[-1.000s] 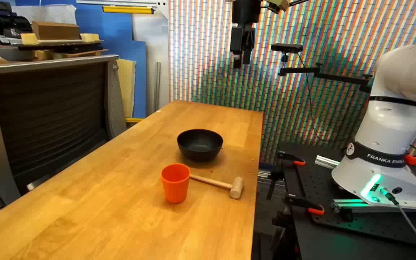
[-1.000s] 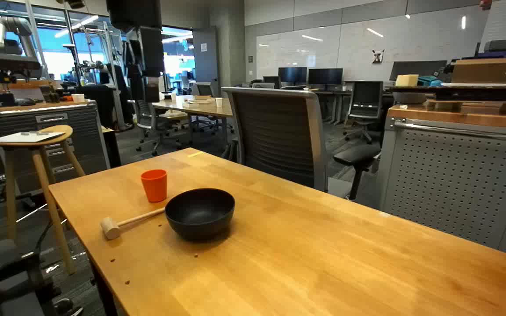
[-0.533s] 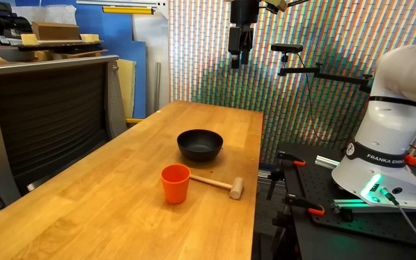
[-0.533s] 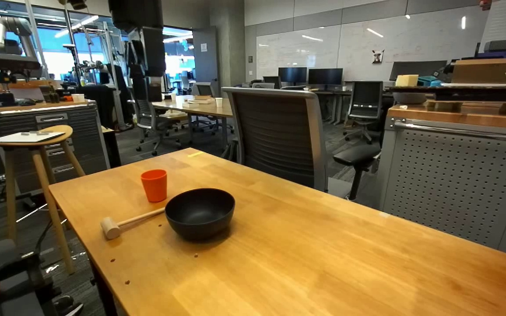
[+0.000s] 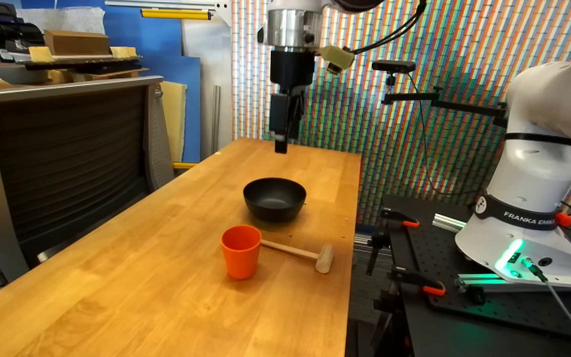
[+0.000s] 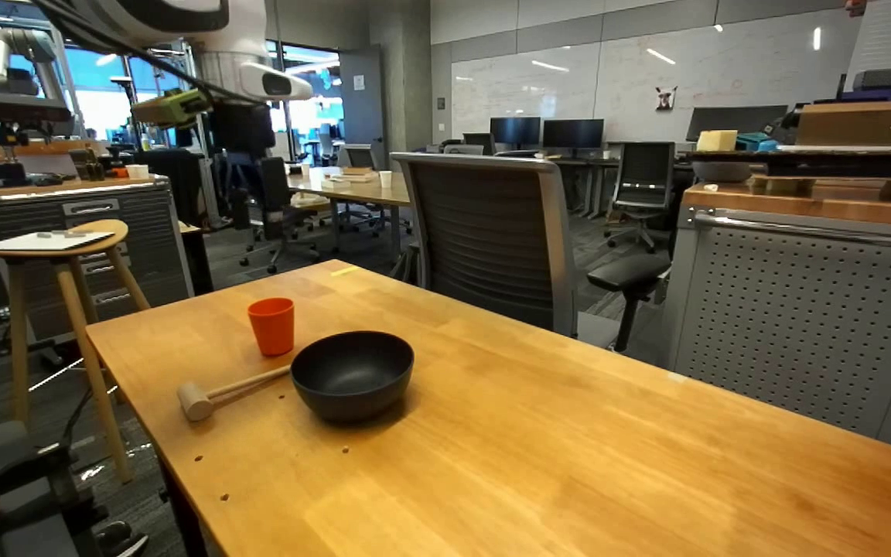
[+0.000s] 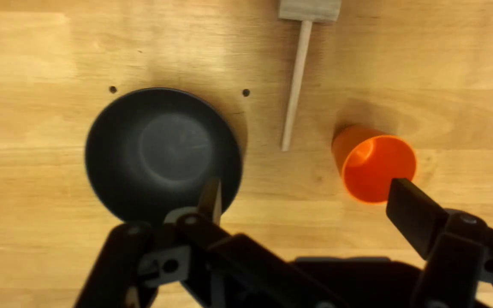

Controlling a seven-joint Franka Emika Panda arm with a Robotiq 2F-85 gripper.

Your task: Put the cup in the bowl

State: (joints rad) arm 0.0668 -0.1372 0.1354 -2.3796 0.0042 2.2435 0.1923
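The cup is standing upright on the table, outside the bowl, with the mallet reaching handle-first between the two and, from what the wrist view is giving me, touching neither. What is changing is the arm: against half a second ago, an exterior view is showing my gripper lower and farther from the base, while cup, bowl and mallet are staying where they were. I'm reading that as the approach beginning in earnest, with the grasp and the placing both waiting. The jaws are standing wide apart and holding nothing, which is suiting a reach for the cup. In the wrist view one fingertip is covering part of the bowl and the other is covering part of the cup's lip, but the gripper is hanging well above the table, so I'm taking neither as contact. Before going down, I'm probably needing to slide across toward the cup; from here, straight descent would be risking one finger landing in the bowl and the other knocking the cup. The mallet's handle is ending near the cup too, so I'm watching that.
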